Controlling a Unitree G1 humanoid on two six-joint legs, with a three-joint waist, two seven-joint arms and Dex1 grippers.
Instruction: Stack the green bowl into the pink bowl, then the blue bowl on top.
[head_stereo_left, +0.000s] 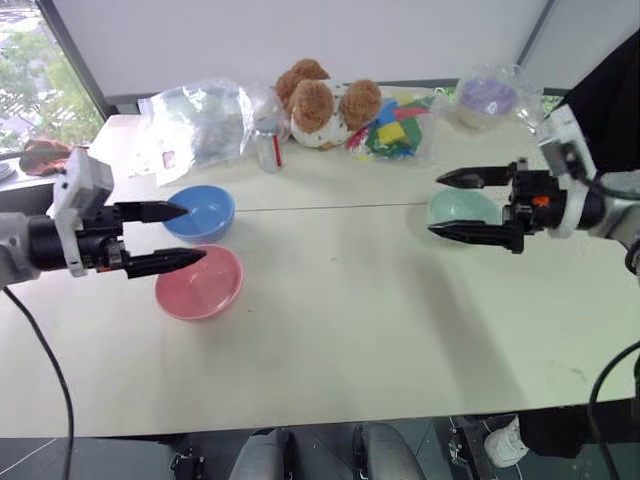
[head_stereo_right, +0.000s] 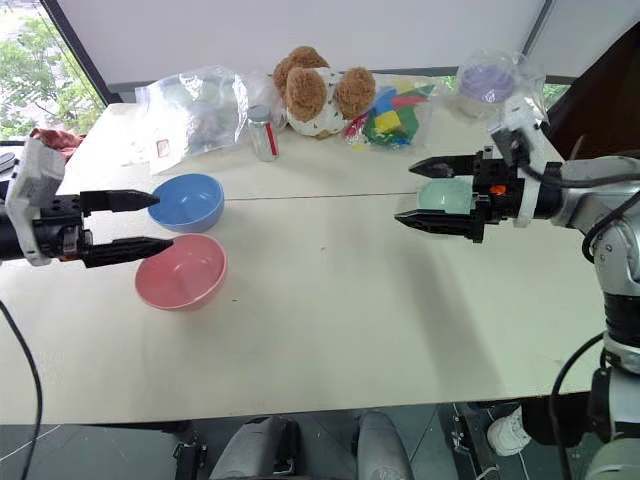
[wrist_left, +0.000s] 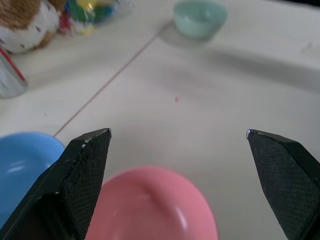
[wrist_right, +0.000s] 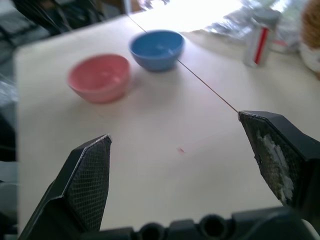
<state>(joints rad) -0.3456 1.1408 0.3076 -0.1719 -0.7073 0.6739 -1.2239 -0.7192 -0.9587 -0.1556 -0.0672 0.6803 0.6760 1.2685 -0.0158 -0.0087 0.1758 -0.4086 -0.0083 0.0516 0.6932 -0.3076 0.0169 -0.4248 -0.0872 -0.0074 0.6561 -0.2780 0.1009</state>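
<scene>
So right now I've got both arms hanging over the table with nothing in either claw. Using the pink bowl as my anchor: it sits on the left part of the table, upright and empty, and the blue bowl is just behind it, very close, though I can't tell if the rims actually touch. The left gripper hovers right at those two, fingers spread wide, one tip over the blue bowl's rim and the other over the pink bowl's far edge, gripping nothing. The green bowl is well apart from the pink one, way across the table on the right side, also upright. The right gripper is up beside it with its jaws wide open too, pointing back toward the pink bowl, and the green bowl shows between its two fingers from my head cam, but it isn't held. Further back from the pink bowl there's a stuffed bear, a small can, some clear plastic bags and a purple bowl in a bag.
</scene>
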